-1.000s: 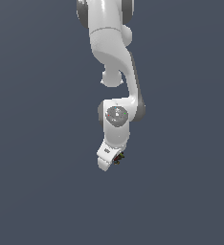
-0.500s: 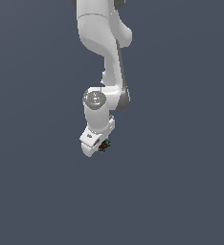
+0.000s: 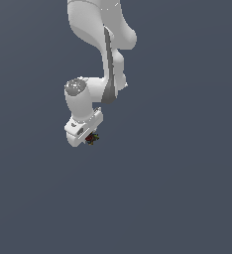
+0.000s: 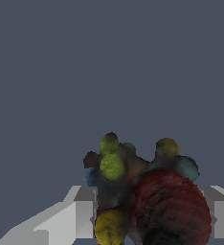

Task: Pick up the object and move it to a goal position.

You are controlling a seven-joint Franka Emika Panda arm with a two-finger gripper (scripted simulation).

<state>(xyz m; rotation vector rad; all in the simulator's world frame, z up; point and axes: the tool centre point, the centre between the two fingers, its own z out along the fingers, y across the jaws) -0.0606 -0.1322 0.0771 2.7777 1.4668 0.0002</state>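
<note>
Object (image 4: 142,196), a dark lumpy clump (red bulge, yellow and blue knobs), sits clamped between the two pale fingers (image 4: 80,215) of the gripper (image 3: 88,139). In the exterior view it peeks out under the white arm (image 3: 95,59), against plain grey-blue background.

The arm (image 3: 105,54) comes down from the top of the exterior view, its gripper (image 3: 88,140) at the lower end, angled toward the exterior view's left. The object (image 3: 92,138) sits right at the gripper's tip. Up close in the wrist view, the object (image 4: 142,196) is lodged between the two fingers (image 4: 78,215), touching both.
</note>
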